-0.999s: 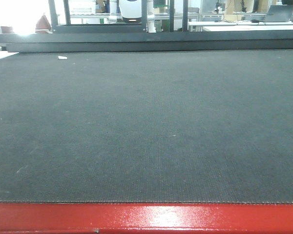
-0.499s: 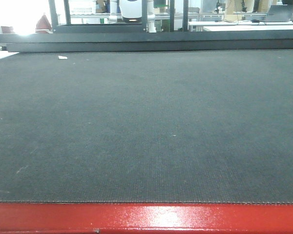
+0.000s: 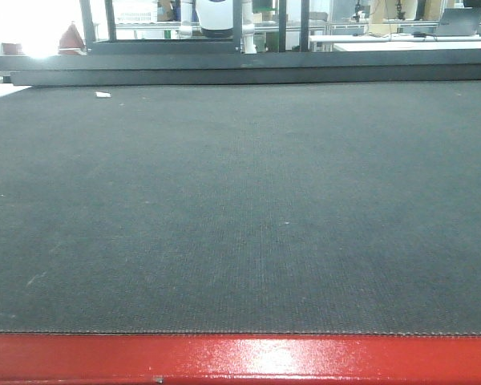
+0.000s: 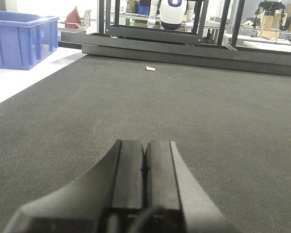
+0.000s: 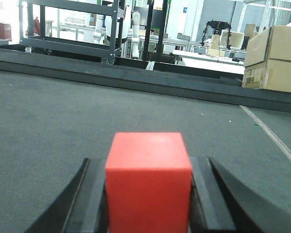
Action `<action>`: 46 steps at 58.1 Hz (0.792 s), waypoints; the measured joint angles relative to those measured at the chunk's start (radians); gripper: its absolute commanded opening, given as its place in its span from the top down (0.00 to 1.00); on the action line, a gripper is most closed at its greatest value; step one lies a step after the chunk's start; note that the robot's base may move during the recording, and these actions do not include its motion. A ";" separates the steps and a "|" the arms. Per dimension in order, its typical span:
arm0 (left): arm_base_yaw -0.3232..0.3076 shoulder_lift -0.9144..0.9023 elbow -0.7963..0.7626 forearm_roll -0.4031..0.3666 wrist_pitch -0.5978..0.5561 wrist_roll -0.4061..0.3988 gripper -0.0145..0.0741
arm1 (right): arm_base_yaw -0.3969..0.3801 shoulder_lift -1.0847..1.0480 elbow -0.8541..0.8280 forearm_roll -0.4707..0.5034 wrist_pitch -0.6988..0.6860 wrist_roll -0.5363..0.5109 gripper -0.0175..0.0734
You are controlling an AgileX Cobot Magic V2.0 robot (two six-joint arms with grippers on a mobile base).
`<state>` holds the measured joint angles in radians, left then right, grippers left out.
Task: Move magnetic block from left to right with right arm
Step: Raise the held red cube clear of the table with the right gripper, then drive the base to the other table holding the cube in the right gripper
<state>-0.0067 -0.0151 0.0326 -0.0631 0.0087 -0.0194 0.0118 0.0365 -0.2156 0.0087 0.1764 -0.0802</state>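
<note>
In the right wrist view the magnetic block [image 5: 149, 179], a bright red cube, fills the space between the two black fingers of my right gripper [image 5: 149, 167], which is shut on it, well above the dark mat [image 5: 63, 111]. In the left wrist view my left gripper [image 4: 145, 145] is shut, its two pads pressed together with nothing between them, well above the mat [image 4: 208, 107]. The front view shows only the mat [image 3: 240, 200]; neither the grippers nor the block appear there.
A small white scrap [image 4: 150, 69] lies on the mat far ahead of the left gripper, also in the front view [image 3: 103, 95]. A blue bin [image 4: 19, 39] stands off the mat's left edge. Black rails and a frame [image 5: 136, 80] bound the far side. Cardboard boxes [image 5: 274, 58] stand at the right. A red table edge [image 3: 240, 357] runs along the front.
</note>
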 measured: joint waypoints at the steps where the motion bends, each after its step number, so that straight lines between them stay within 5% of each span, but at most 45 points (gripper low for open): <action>1: 0.000 0.000 0.000 0.000 0.000 0.000 0.97 | 0.000 0.000 0.000 0.000 0.000 0.000 0.61; 46: 0.000 0.000 0.000 0.000 0.000 0.000 0.97 | 0.000 0.000 0.000 0.000 0.002 0.001 0.61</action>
<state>-0.0067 -0.0151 0.0326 -0.0631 0.0087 -0.0194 0.0118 0.0365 -0.2156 0.0087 0.1781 -0.0795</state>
